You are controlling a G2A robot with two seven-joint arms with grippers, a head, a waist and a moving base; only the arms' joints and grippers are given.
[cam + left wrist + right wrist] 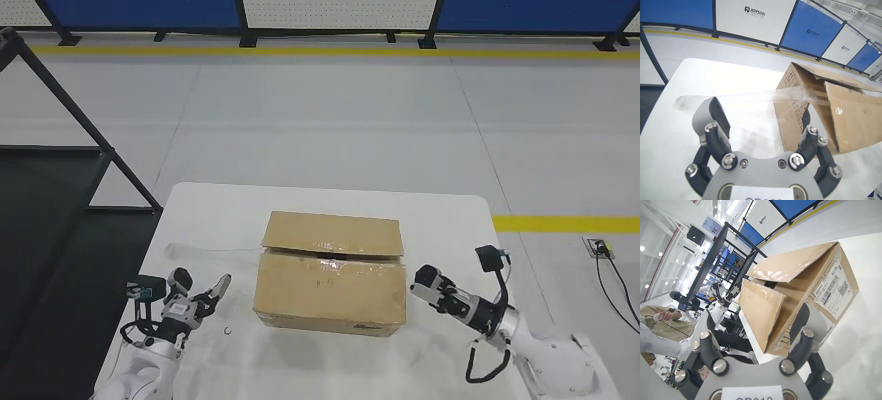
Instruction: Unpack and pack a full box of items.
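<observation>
The white table (300,205) carries the cardboard box (332,275) between both grippers, top flaps loose. A clear tape strip (745,94) hangs from it just ahead of the left gripper (761,108). The left gripper and the right gripper (756,311) are spread wide, holding nothing.

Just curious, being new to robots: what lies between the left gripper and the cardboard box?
Mostly bare white table. The left wrist view shows a strip of clear tape trailing from the cardboard box past the open left gripper.
</observation>
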